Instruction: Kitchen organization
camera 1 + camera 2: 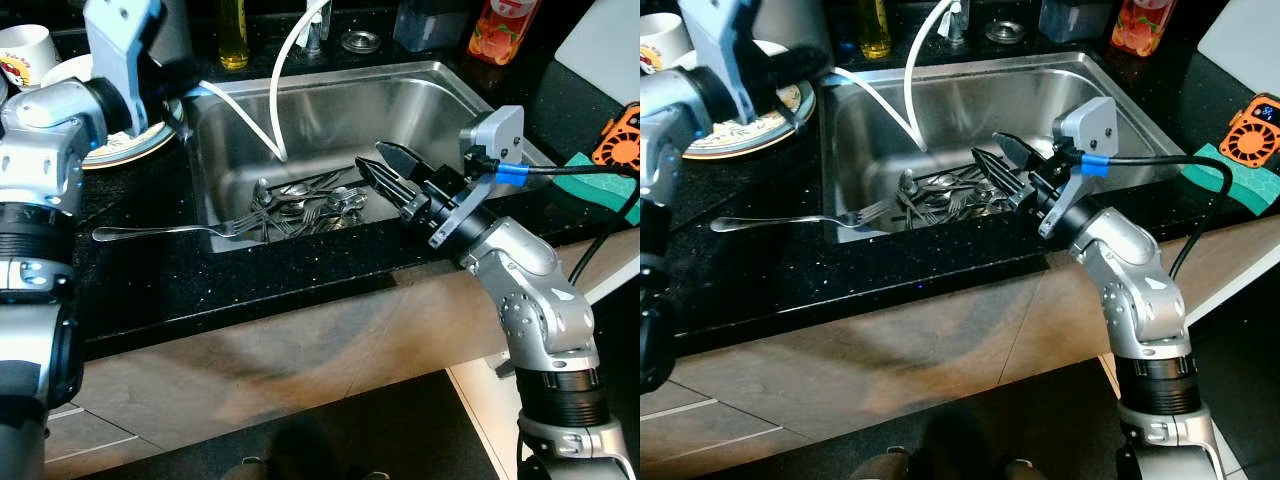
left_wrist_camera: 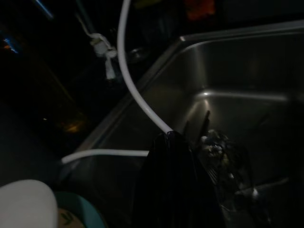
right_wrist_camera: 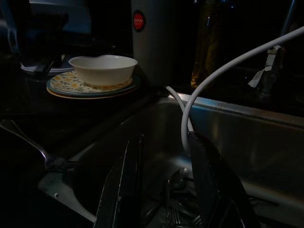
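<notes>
A: Status of kitchen sort?

B: Early, by my est. Most cutlery [image 1: 305, 205] lies piled in the sink [image 1: 420, 90]. One fork [image 1: 165, 232] lies on the counter [image 1: 250, 285], tines over the sink's left-front rim. Nothing gripped yet.

A: Grippers?

B: Right gripper [image 1: 385, 168] hovers above the sink's right-front area, near the pile; fingers [image 3: 209, 185] apart, empty. Left gripper [image 2: 173, 185] is up over the sink's left edge, near the plate [image 1: 735, 135]. Fingers look together in the dark wrist view; holds nothing as far as visible.

A: Remaining?

B: Approx. all of it: pile to be lifted out, fork to be placed.

A: Surface, room?

B: Black speckled counter, steel sink, white hose [image 1: 280, 100] running into it. Bowl [image 3: 103, 70] sits on the plate, mug [image 1: 25, 52] behind. Bottles at the back; green sponge [image 1: 600, 180] and orange gadget [image 1: 618, 135] at right. Tiled floor below.
</notes>
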`<state>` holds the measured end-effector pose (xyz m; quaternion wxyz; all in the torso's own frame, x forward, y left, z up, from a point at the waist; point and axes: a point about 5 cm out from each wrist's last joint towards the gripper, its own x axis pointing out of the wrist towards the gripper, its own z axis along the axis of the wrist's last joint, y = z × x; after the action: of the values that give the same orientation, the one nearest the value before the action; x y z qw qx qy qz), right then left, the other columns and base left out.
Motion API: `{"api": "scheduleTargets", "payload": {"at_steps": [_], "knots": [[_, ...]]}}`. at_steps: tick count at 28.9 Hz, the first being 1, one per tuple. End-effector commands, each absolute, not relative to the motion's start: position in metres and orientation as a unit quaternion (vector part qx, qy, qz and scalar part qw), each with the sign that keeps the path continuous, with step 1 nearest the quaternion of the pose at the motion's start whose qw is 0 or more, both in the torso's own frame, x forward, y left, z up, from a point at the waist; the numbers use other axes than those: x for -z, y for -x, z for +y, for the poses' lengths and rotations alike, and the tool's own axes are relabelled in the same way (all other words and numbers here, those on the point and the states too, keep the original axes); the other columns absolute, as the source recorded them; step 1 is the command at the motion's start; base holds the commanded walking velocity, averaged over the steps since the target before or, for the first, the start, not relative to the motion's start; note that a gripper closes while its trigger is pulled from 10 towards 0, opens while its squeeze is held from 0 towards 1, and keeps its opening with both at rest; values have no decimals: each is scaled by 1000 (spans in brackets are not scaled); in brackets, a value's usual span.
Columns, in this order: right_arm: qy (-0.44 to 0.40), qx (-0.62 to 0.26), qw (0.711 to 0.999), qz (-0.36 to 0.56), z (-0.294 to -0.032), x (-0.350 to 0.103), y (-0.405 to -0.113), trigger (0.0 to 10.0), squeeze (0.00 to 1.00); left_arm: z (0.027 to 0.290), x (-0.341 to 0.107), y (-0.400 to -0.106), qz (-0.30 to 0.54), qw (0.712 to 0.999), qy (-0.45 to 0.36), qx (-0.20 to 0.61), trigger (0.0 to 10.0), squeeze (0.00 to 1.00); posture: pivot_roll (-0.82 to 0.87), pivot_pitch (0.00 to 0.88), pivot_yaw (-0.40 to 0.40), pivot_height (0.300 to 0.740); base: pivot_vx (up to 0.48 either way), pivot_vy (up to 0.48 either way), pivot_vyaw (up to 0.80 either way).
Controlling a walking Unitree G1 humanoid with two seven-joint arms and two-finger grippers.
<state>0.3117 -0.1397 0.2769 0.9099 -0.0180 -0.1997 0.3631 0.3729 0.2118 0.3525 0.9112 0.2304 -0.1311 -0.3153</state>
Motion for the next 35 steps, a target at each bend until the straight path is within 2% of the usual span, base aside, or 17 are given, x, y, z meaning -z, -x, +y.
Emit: {"api": "scheduleTargets", "payload": {"at_steps": [1, 3, 4, 8, 11, 16, 17, 18, 19, 23, 24, 28, 35], "knots": [[15, -367, 909, -199, -139, -278, -311, 10000, 0, 223, -348, -368, -93, 902, -250, 340, 10000, 0, 107, 160, -14, 740, 0, 0, 0], [15, -367, 909, -199, -139, -277, -312, 10000, 0, 230, -346, -366, -74, 898, -249, 355, 10000, 0, 114, 160, -14, 740, 0, 0, 0], [15, -367, 909, -198, -138, -277, -312, 10000, 0, 237, -344, -366, -53, 898, -240, 366, 10000, 1000, 123, 159, -16, 740, 0, 0, 0], [13, -369, 908, -198, -137, -276, -313, 10000, 0, 241, -337, -368, -17, 891, -222, 396, 10000, 1000, 126, 157, -17, 740, 0, 0, 0], [12, -370, 907, -199, -136, -276, -314, 10000, 0, 230, -323, -370, 22, 863, -224, 453, 10000, 1000, 123, 157, -18, 740, 0, 0, 0], [12, -370, 907, -199, -137, -277, -313, 10000, 0, 215, -312, -372, 48, 837, -230, 494, 10000, 1000, 121, 157, -19, 740, 0, 0, 0], [13, -370, 908, -198, -138, -277, -313, 10000, 0, 208, -311, -373, 52, 828, -230, 508, 10000, 392, 121, 157, -19, 740, 0, 0, 0], [13, -370, 908, -198, -138, -277, -313, 10000, 0, 208, -311, -373, 52, 828, -230, 508, 10000, 392, 121, 157, -19, 740, 0, 0, 0], [14, -369, 908, -198, -138, -277, -313, 10000, 0, 199, -310, -375, 59, 817, -233, 524, 10000, 0, 113, 162, -19, 740, 0, 0, 0], [14, -369, 908, -198, -140, -277, -311, 10000, 0, 182, -304, -376, 91, 780, -247, 567, 10000, 0, 109, 169, -16, 740, 0, 0, 0], [14, -369, 908, -198, -140, -277, -311, 10000, 0, 182, -304, -376, 91, 780, -247, 567, 10000, 0, 109, 169, -16, 740, 0, 0, 0], [12, -369, 908, -196, -138, -276, -309, 10000, 0, 174, -297, -371, 121, 736, -259, 614, 10000, 0, 112, 174, -12, 740, 0, 0, 0], [11, -370, 908, -198, -136, -276, -308, 10000, 0, 176, -295, -372, 136, 730, -281, 608, 10000, 0, 111, 174, -4, 740, 0, 0, 0]]}}
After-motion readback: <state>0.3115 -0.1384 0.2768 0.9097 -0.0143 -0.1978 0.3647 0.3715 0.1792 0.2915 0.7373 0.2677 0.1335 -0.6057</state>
